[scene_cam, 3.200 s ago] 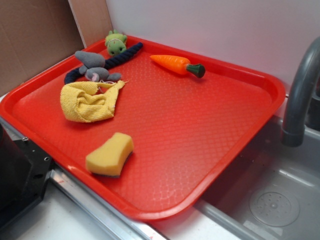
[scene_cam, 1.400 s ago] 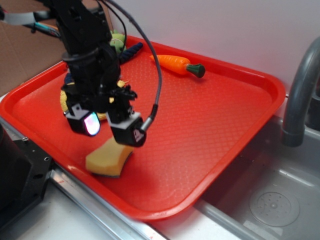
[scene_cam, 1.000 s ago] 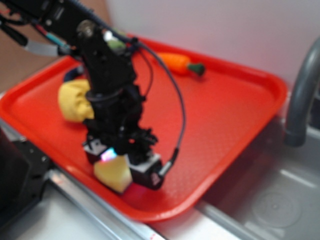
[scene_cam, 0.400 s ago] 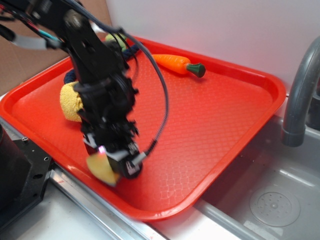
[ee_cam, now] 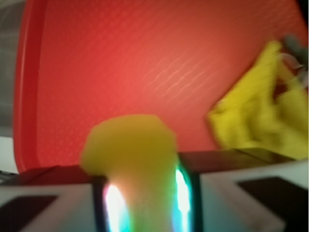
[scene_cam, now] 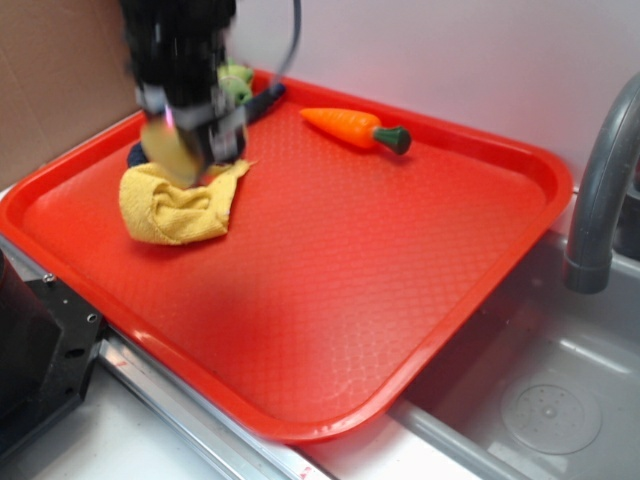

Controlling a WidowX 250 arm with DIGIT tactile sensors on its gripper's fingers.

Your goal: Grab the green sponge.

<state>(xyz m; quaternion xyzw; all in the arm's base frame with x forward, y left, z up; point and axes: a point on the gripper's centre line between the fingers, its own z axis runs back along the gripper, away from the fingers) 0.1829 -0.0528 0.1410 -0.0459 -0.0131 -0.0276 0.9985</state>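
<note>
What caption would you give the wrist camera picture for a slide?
Gripper holding the green sponge above the red tray, yellow rag lying at right.

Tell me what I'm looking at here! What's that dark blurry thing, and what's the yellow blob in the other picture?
The dark blur is a robot arm. Its claw is squeezing a yellow sponge up in the air. One picture looks at the whole red tray from the side. The other comes from a camera on the arm itself, looking down, so the sponge looks huge between the claw's two fingers. On the tray lie a yellow rag, a toy carrot and a little green plush toy. A grey tap stands by the sink.
</note>
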